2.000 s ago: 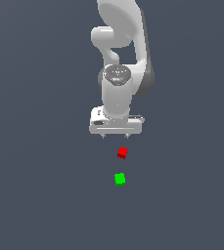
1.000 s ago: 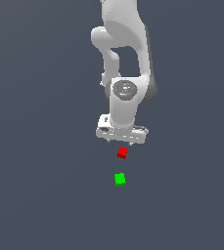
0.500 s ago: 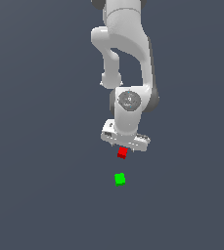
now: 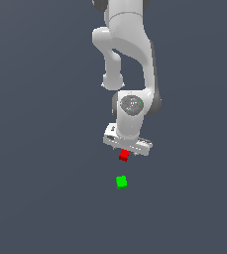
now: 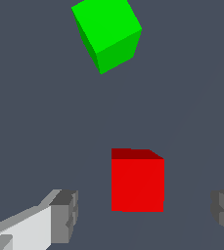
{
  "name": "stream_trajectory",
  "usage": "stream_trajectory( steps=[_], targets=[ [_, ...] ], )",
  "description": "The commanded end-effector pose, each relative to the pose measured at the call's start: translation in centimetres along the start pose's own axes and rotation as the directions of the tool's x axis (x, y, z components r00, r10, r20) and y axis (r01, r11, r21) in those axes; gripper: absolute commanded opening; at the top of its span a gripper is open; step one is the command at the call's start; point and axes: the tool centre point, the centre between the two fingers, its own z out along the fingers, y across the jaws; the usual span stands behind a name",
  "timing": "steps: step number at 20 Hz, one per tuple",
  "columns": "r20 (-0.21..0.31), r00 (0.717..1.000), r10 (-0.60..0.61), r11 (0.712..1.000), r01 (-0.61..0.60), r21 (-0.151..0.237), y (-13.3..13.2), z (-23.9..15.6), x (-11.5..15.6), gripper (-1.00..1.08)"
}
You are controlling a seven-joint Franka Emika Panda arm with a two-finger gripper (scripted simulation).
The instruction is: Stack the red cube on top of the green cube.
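The red cube (image 4: 124, 155) sits on the grey floor just under my white gripper (image 4: 126, 151). In the wrist view the red cube (image 5: 137, 181) lies between my two grey fingertips (image 5: 64, 216), with a gap on each side, so the jaws are open and not touching it. The green cube (image 4: 121, 182) rests on the floor a short way nearer the exterior camera than the red one, apart from it. It also shows in the wrist view (image 5: 107, 33), beyond the red cube.
The white arm (image 4: 127, 59) rises above the gripper toward the top of the exterior view. The flat grey floor (image 4: 40, 188) spreads all around the two cubes.
My gripper has come down over the red cube and turned a little. Its fingers now straddle the cube. Neither cube has moved.
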Motion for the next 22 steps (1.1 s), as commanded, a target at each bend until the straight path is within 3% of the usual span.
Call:
stream_trajectory(
  steps=[1,14,15,22],
  targets=[
    [0.001,1.000,0.001,1.000,-0.001,0.000,0.0,0.6,0.0,1.00],
    [0.000,1.000,0.004,1.000,-0.004,0.000,0.0,4.8,0.0,1.00],
    [0.000,1.000,0.004,1.000,-0.004,0.000,0.0,4.8,0.0,-1.00],
    [0.000,1.000,0.004,1.000,-0.004,0.000,0.0,4.8,0.0,-1.00]
  ],
)
